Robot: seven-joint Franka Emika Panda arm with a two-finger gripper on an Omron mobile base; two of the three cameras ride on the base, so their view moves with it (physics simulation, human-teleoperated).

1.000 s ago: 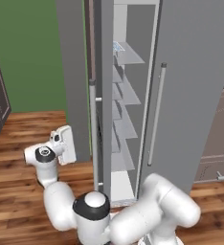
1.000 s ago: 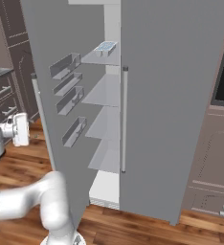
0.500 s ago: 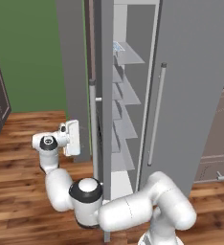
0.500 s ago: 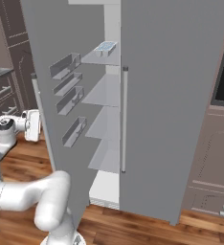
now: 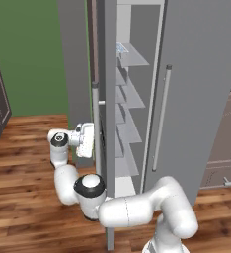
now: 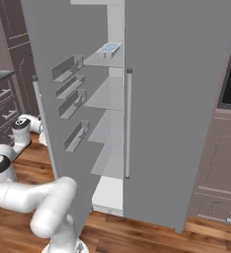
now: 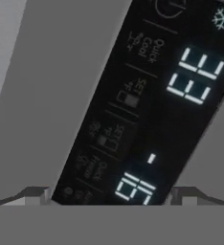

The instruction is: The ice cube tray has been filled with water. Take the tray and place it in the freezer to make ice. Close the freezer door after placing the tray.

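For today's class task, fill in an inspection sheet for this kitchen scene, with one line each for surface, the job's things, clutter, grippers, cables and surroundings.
Surface: wooden floor; white shelves inside the freezer.
Job's things: ice cube tray lies on the top shelf, its water showing as pale blue cells; freezer door stands open.
Clutter: nothing seen.
Grippers: gripper open, empty, close against the dispenser panel on the door's outer face.
Cables: nothing seen.
Surroundings: green wall, dark brown cabinets, the fridge's other grey door shut.
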